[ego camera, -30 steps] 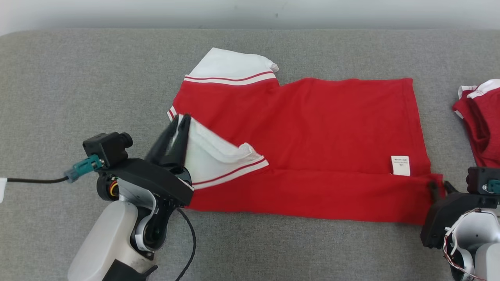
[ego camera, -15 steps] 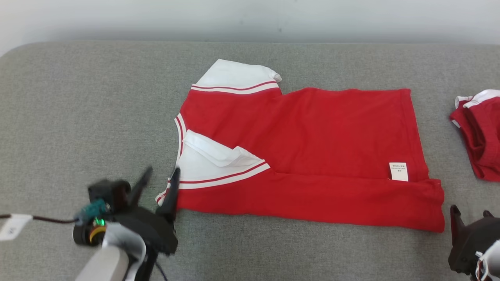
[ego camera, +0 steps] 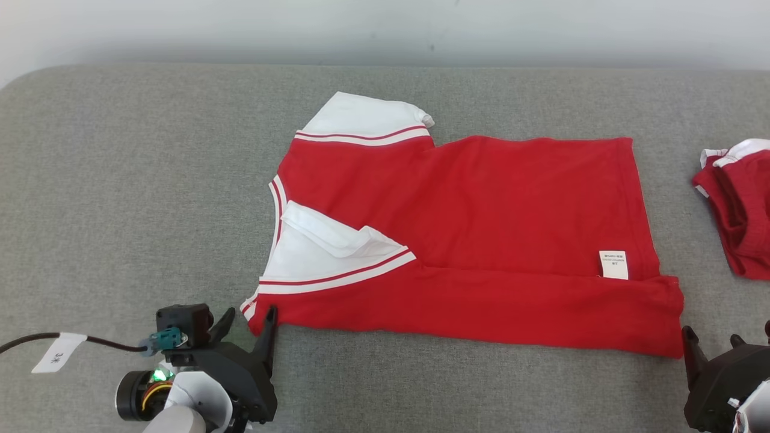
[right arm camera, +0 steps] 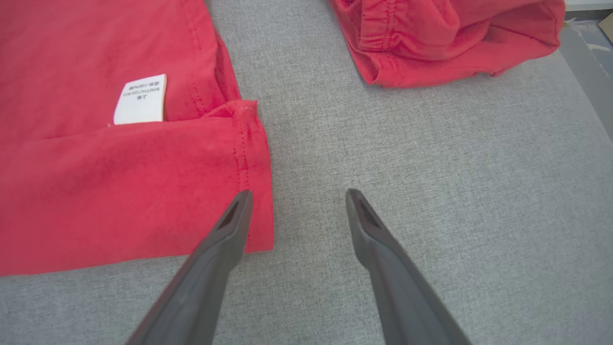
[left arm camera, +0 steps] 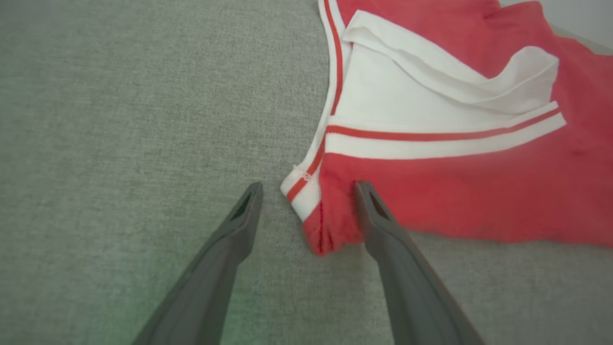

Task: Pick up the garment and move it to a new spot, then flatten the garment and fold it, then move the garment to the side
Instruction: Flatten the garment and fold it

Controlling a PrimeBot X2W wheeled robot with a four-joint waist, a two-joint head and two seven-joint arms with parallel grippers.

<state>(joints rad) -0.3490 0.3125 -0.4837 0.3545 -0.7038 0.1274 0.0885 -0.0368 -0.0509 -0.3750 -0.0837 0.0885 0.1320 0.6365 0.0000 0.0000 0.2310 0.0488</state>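
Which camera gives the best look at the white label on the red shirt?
The right wrist view: the label is close and large, with print lines visible. The head view has it tiny on the garment; the left wrist view faces the white sleeve.

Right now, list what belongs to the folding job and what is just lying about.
Belongs to the job:
the garment, red with white sleeves, lying on the grey surface
left gripper, open at its near left corner
right gripper, open beside its near right corner

Lying about:
a second red garment, bunched at the far right
a tagged cable by the left arm
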